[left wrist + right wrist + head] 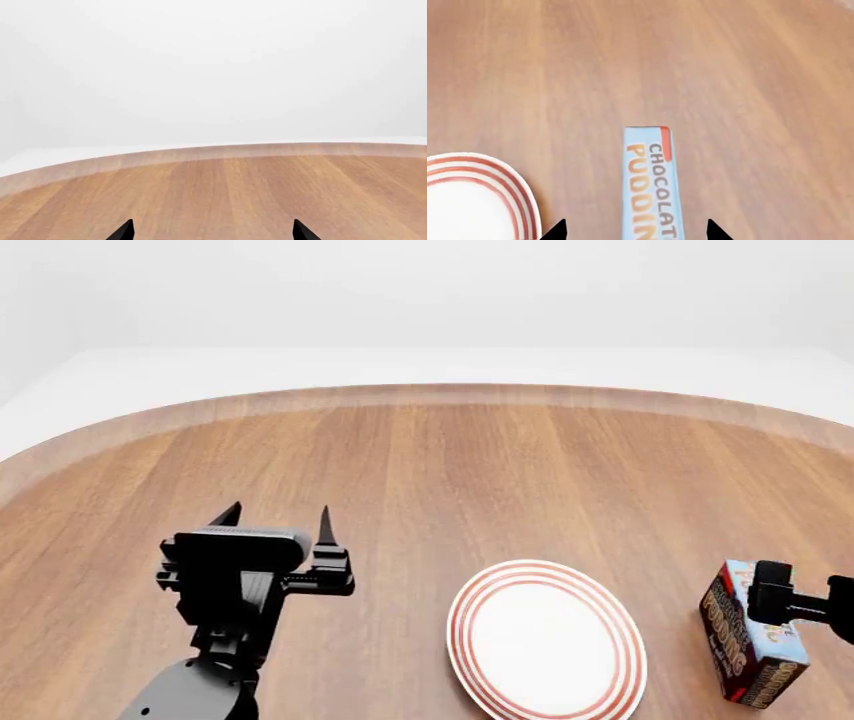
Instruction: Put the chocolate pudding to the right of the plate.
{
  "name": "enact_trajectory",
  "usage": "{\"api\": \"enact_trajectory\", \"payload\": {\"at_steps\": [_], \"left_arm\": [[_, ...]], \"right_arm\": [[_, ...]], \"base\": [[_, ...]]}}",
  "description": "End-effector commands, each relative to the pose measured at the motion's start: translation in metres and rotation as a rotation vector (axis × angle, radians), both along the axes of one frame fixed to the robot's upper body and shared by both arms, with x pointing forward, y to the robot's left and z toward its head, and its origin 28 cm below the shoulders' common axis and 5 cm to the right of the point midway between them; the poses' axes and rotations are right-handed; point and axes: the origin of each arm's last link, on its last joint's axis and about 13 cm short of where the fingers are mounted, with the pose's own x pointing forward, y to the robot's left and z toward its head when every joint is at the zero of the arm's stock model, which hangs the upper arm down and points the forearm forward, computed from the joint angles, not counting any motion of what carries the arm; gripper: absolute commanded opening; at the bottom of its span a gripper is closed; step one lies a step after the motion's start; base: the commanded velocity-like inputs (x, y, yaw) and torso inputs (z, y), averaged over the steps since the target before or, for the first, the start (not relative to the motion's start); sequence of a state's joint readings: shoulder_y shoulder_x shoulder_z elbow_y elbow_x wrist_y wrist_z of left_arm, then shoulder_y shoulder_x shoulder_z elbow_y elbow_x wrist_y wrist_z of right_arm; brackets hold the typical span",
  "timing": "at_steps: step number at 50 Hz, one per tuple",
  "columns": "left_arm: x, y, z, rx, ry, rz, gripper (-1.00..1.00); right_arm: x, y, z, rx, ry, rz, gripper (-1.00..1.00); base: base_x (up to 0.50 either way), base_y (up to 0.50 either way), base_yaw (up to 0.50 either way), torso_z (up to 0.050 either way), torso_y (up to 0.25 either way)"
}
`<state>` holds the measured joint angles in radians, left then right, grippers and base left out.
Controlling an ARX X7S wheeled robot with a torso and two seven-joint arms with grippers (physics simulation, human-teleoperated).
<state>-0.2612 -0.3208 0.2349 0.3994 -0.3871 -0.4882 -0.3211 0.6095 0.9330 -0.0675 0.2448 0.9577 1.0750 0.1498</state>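
The chocolate pudding (747, 645) stands on the wooden table just right of the plate (545, 640), a white plate with red-orange rings. In the right wrist view the carton's blue top (652, 190) lies between my right gripper's (637, 231) two fingertips, with a gap on each side. That gripper (763, 592) is open and sits at the carton's top. The plate's rim (514, 185) shows beside the carton. My left gripper (274, 520) is open and empty, over bare table left of the plate; in the left wrist view (213, 231) only its tips show.
The round wooden table (427, 460) has a curved far edge (220, 152) with white floor and wall behind it. No other objects show.
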Motion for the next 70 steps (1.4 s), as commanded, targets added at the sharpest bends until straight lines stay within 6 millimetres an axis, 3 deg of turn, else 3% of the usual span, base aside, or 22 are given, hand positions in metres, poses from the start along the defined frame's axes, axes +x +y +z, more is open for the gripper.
{"api": "enact_trajectory", "payload": {"at_steps": [1, 9, 10, 11, 18, 26, 32, 36, 39, 41, 47, 54, 70], "left_arm": [[0.000, 0.001, 0.000, -0.001, 0.000, 0.001, 1.00], [0.000, 0.001, 0.001, 0.000, -0.002, 0.002, 1.00], [0.000, 0.001, 0.001, 0.000, -0.002, 0.002, 1.00], [0.001, 0.001, 0.003, 0.000, -0.004, 0.003, 1.00], [0.002, 0.001, 0.006, -0.001, -0.010, 0.001, 1.00], [0.003, 0.000, 0.018, 0.012, -0.028, -0.002, 1.00], [0.001, -0.001, 0.041, 0.019, -0.048, -0.032, 1.00], [0.002, -0.003, 0.056, 0.029, -0.066, -0.044, 1.00], [0.001, -0.005, 0.073, 0.043, -0.109, -0.049, 1.00], [0.001, -0.005, 0.079, 0.039, -0.116, -0.052, 1.00], [-0.001, -0.007, 0.095, 0.051, -0.160, -0.056, 1.00], [0.002, -0.010, 0.103, 0.055, -0.182, -0.067, 1.00], [-0.007, -0.015, 0.106, 0.075, -0.227, -0.072, 1.00]], "right_arm": [[-0.003, 0.004, 0.025, -0.015, -0.089, 0.021, 1.00], [-0.004, 0.006, 0.034, -0.010, -0.129, 0.030, 1.00], [-0.005, 0.006, 0.038, -0.012, -0.138, 0.032, 1.00], [-0.010, 0.011, 0.057, -0.009, -0.220, 0.061, 1.00], [-0.023, 0.023, 0.074, -0.009, -0.299, 0.099, 1.00], [-0.051, 0.055, 0.083, -0.083, -0.431, 0.190, 1.00], [-0.065, 0.076, 0.097, -0.122, -0.554, 0.269, 1.00], [-0.069, 0.088, 0.096, -0.163, -0.632, 0.255, 1.00], [-0.074, 0.099, 0.095, -0.333, -0.741, 0.226, 1.00], [-0.078, 0.104, 0.094, -0.252, -0.772, 0.249, 1.00], [-0.085, 0.117, 0.088, -0.238, -0.842, 0.291, 1.00], [-0.084, 0.138, 0.086, -0.317, -0.919, 0.305, 1.00], [-0.079, 0.161, 0.088, -0.333, -1.034, 0.336, 1.00]], "base": [[0.00, 0.00, 0.00, 0.000, 0.000], [0.00, 0.00, 0.00, 0.000, 0.000], [0.00, 0.00, 0.00, 0.000, 0.000], [0.00, 0.00, 0.00, 0.000, 0.000], [0.00, 0.00, 0.00, 0.000, 0.000], [0.00, 0.00, 0.00, 0.000, 0.000], [0.00, 0.00, 0.00, 0.000, 0.000], [0.00, 0.00, 0.00, 0.000, 0.000], [0.00, 0.00, 0.00, 0.000, 0.000], [0.00, 0.00, 0.00, 0.000, 0.000], [0.00, 0.00, 0.00, 0.000, 0.000], [0.00, 0.00, 0.00, 0.000, 0.000], [0.00, 0.00, 0.00, 0.000, 0.000]]}}
